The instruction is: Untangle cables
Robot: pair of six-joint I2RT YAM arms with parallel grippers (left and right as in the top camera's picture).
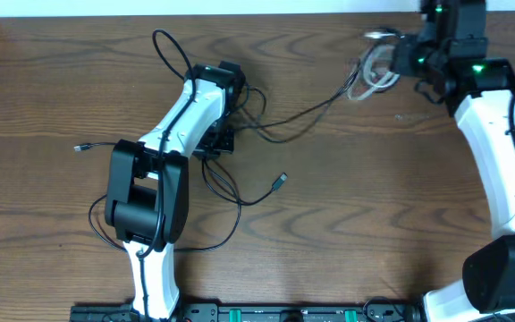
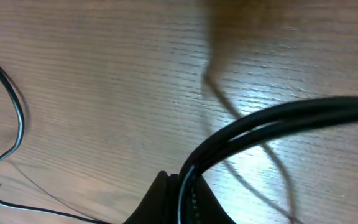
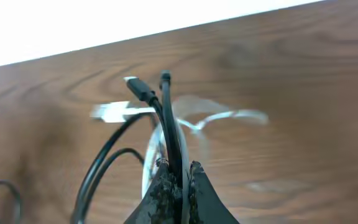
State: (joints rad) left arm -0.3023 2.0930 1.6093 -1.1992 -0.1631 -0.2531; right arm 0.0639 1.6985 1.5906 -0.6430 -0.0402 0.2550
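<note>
Thin black cables lie tangled on the wooden table between my two arms, with loops around the left arm and loose plug ends in front. My left gripper is shut on a bunch of black cables, which arch out of its tips to the right. At the far right my right gripper is shut on a black cable and the white cable together. In the right wrist view both strands rise from the closed jaws, with black plugs on top.
The table's far edge runs just beyond the right gripper. A black strand with a small plug trails left of the left arm. A black rail lines the front edge. Another thin black cable curves over the wood at the left.
</note>
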